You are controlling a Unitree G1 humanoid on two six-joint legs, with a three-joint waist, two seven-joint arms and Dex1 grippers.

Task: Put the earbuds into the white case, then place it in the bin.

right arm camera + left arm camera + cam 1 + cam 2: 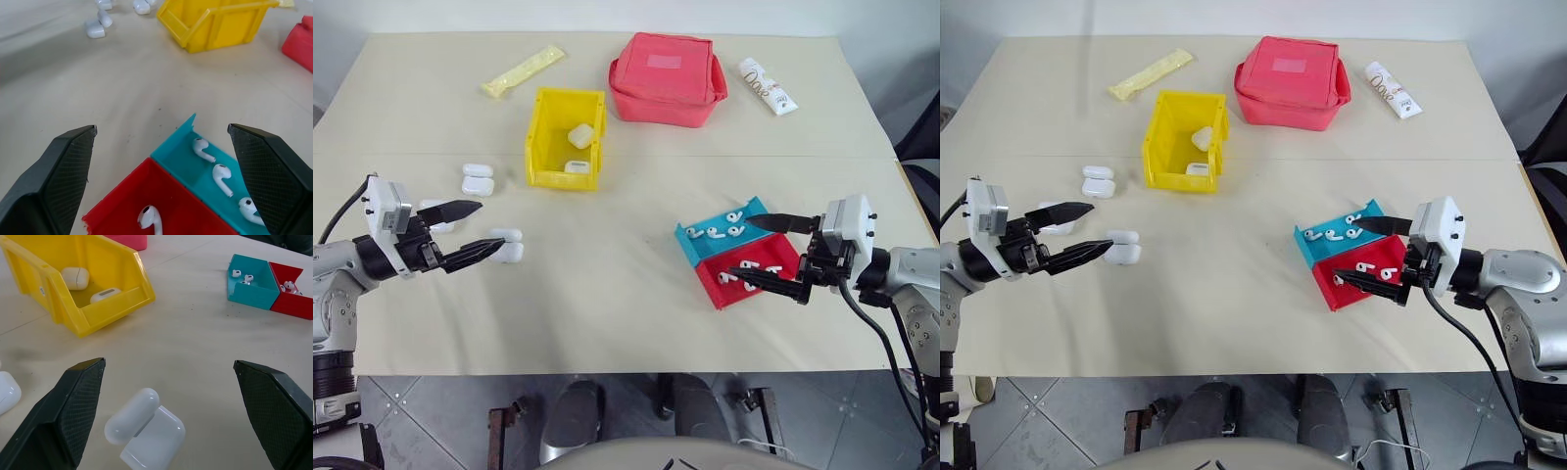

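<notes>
Showing open-lidded white case (pixel 146 431) | earbuds (pixel 215 169) in trays

A lab-like test setup: a plain beige table (pixel 607 313) on grey tiled floor (pixel 440 401), with sorting props.

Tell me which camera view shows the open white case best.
The left wrist view: the open white case lies close, lid flipped back, between the left gripper's open jaws. Both eye views show it small; the right wrist view, far off.
</notes>
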